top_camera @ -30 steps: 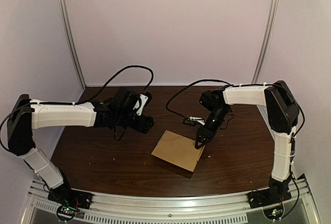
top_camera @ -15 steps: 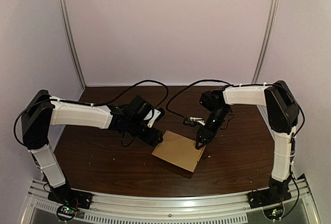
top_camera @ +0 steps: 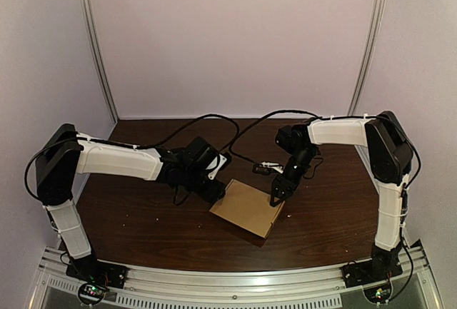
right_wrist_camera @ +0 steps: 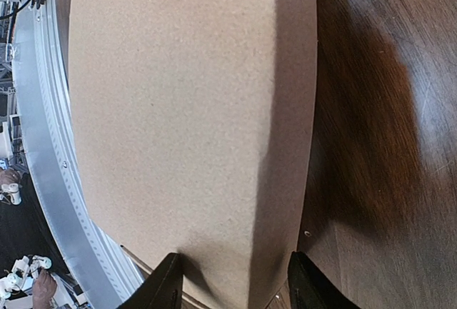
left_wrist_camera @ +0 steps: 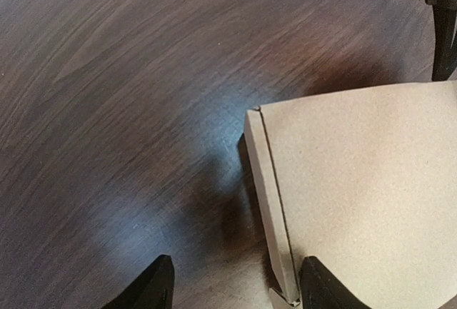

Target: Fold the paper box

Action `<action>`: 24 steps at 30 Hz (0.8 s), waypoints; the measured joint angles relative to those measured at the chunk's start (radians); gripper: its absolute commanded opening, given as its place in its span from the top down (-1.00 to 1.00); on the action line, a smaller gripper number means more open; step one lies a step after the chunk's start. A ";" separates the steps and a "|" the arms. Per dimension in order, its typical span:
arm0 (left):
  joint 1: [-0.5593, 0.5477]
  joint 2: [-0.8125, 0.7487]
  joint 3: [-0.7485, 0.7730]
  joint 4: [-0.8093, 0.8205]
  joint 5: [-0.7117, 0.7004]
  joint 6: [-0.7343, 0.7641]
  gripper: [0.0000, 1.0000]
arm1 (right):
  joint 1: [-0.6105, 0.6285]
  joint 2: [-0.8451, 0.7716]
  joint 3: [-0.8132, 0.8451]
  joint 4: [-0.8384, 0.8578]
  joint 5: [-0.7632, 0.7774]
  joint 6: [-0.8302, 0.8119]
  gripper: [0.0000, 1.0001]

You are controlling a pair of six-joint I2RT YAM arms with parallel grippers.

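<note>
Since half a second ago, the left arm has reached a little further toward the centre of the overhead view, and the left gripper now sits at the upper-left corner of the flat brown cardboard box. Neither the box nor the right arm has shifted

The box lies flat on the dark wooden table, just below the middle of the overhead frame. It is turned like a diamond, with one corner toward the bottom edge

In the left wrist view the box fills the lower right, and a narrow folded strip runs along its left edge down to the bottom of the frame. The left fingers are spread wide and hold nothing. One fingertip is over bare wood at the lower left and the other is against the strip at the box's edge. Whether it presses on the card I cannot tell

The right gripper points down at the box's right-hand corner in the overhead view. In its wrist view its fingers are also apart, at the bottom of the frame, with the cardboard sheet spanning the gap beneath them and the box's edge running by the right finger. Nothing is pinched between them; contact with the sheet cannot be judged
</note>
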 measured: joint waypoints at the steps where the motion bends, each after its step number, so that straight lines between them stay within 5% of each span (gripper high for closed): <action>1: -0.006 0.000 0.000 0.000 -0.017 0.004 -0.25 | 0.000 0.000 0.000 0.000 0.000 0.000 -0.02; 12: -0.022 -0.090 -0.027 0.023 -0.084 0.029 -0.29 | -0.010 -0.020 0.005 -0.031 -0.003 -0.014 -0.14; 24: -0.022 -0.262 -0.098 0.095 -0.127 0.055 -0.28 | -0.048 -0.275 0.014 -0.046 0.095 -0.055 -0.10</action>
